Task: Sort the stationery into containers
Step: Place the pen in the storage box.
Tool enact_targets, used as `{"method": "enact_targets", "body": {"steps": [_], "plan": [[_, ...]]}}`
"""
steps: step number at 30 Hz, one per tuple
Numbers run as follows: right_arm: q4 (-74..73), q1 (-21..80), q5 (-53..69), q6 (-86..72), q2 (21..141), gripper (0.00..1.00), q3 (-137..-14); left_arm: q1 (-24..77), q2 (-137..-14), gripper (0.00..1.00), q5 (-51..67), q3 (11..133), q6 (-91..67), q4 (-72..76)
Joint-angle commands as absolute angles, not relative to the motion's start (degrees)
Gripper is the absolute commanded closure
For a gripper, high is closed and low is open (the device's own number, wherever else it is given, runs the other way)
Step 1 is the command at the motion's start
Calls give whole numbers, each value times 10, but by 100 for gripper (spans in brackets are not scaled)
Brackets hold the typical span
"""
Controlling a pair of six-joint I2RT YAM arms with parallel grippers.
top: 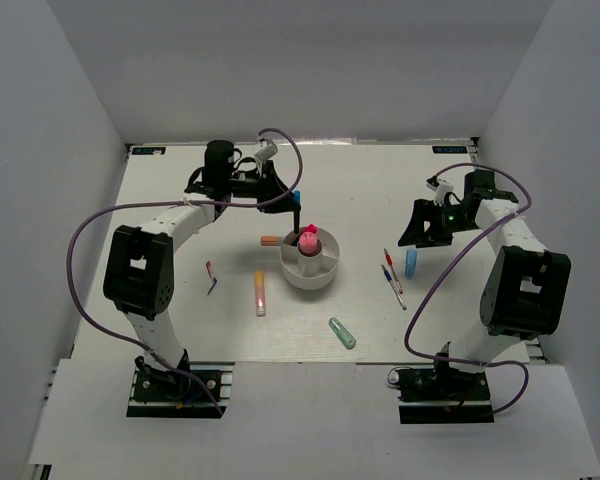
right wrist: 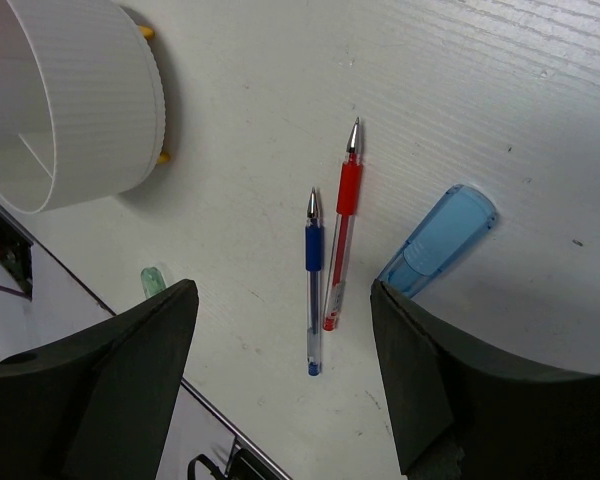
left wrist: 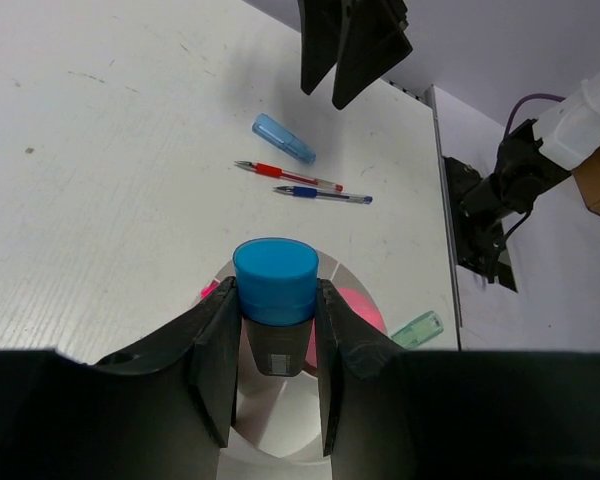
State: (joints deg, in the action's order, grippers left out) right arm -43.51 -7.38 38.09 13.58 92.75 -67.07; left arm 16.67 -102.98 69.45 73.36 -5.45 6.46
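Observation:
The round white cup (top: 310,270) stands mid-table with a pink highlighter (top: 307,240) upright in it. My left gripper (top: 294,199) is shut on a black-and-blue highlighter (left wrist: 274,290) by its blue cap, holding it upright over the cup's (left wrist: 280,425) far-left rim. My right gripper (top: 420,236) is open and empty above a blue highlighter (right wrist: 440,240), a red pen (right wrist: 342,225) and a blue pen (right wrist: 313,280) lying on the table right of the cup (right wrist: 80,110). Its fingertips (right wrist: 283,300) hover well above the table.
An orange highlighter (top: 270,241) lies against the cup's left side. Another orange one (top: 260,293) lies in front, to the left. A mint-green highlighter (top: 342,333) lies near the front. A small red-and-blue pen (top: 211,276) lies far left. White walls enclose the table.

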Motion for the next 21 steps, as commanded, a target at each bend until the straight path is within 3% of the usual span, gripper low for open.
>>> {"method": "enact_targets", "body": {"steps": [1, 8, 16, 18, 19, 21], "plan": [[-437, -73, 390, 141, 922, 25, -678, 175, -1028, 100, 692, 761, -12, 40], [-440, -72, 387, 146, 918, 24, -679, 175, -1043, 100, 686, 763, 48, -24], [-439, -73, 388, 143, 926, 24, -681, 192, -1049, 91, 678, 762, 97, -83], [-439, -72, 388, 143, 926, 24, -682, 192, -1049, 76, 674, 764, 110, -94], [-440, -72, 388, 143, 925, 24, -682, 197, -1049, 57, 669, 766, 117, -104], [-442, -73, 389, 144, 925, 24, -680, 197, -1045, 49, 662, 767, 119, -107]]}}
